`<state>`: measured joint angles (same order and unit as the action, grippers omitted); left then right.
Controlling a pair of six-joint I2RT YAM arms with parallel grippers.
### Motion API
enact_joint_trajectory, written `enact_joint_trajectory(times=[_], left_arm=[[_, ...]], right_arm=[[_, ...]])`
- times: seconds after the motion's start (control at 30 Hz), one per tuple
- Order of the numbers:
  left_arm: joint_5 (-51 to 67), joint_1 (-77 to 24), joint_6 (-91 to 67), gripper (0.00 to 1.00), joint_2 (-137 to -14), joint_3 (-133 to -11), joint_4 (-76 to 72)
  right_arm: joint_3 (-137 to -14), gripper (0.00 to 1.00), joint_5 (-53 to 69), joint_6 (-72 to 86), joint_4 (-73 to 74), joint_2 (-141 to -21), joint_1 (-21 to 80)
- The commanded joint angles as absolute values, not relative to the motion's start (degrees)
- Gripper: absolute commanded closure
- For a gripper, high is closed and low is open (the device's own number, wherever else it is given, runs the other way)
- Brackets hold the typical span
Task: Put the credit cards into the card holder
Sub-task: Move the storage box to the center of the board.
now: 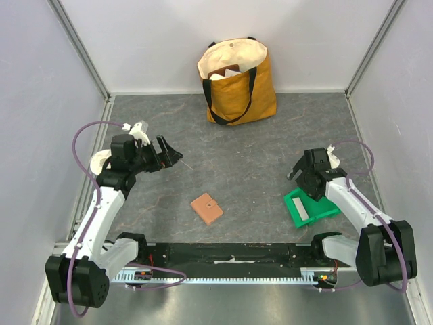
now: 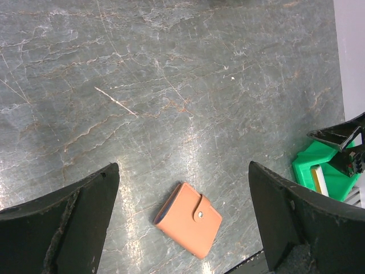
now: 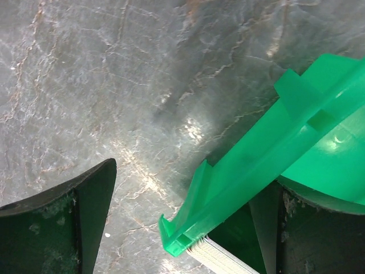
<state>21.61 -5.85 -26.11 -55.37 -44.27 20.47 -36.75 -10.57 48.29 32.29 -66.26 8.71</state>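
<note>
The card holder [image 1: 207, 208] lies shut on the desk [image 1: 250, 145]. Right of it, the released right pincer [image 1: 306, 188] straddles the green bin [image 1: 323, 209] wall, credit cards [image 1: 302, 212] inside. Left of it, the left pincer [image 1: 170, 150] is released.

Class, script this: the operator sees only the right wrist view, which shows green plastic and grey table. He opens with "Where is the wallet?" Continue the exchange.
Observer: In the top view the wallet lies flat on the table, left of the green bin.
Operator: Is it open?
Observer: No. The left wrist view shows it folded shut.
Operator: And the other arm?
Observer: The left tool hangs open above the table, holding nothing.
</note>
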Motion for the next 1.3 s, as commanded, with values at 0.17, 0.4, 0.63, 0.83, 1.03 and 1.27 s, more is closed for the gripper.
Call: enact_joint_trajectory(times=[0.17,0.4,0.63,0.83,1.03,1.27], left_arm=[[23.2,-5.6,-24.0,0.01,-55.5,-44.7,19.2],[23.5,-5.6,-24.1,0.01,-55.8,-44.7,19.2],[23.7,-5.7,-23.8,0.01,-55.7,-44.6,19.5],[23.7,-5.6,-23.8,0.01,-56.1,-44.7,19.5],[24.1,-5.7,-23.8,0.01,-56.8,-44.8,19.6],[24.2,-5.6,-24.3,0.01,-57.0,-44.5,19.6]], right_arm=[[-37.4,0.02,-9.5,51.6,27.6,-68.2,14.1],[-37.3,0.02,-10.4,54.9,24.9,-70.0,20.1],[-42.1,0.02,-11.3,55.4,23.4,-75.9,23.3],[-48.2,0.02,-11.3,55.8,22.6,-82.0,25.7],[-54.3,0.02,-10.5,58.6,20.7,-89.0,27.8],[-62.2,0.02,-9.1,61.3,19.2,-97.6,30.1]])
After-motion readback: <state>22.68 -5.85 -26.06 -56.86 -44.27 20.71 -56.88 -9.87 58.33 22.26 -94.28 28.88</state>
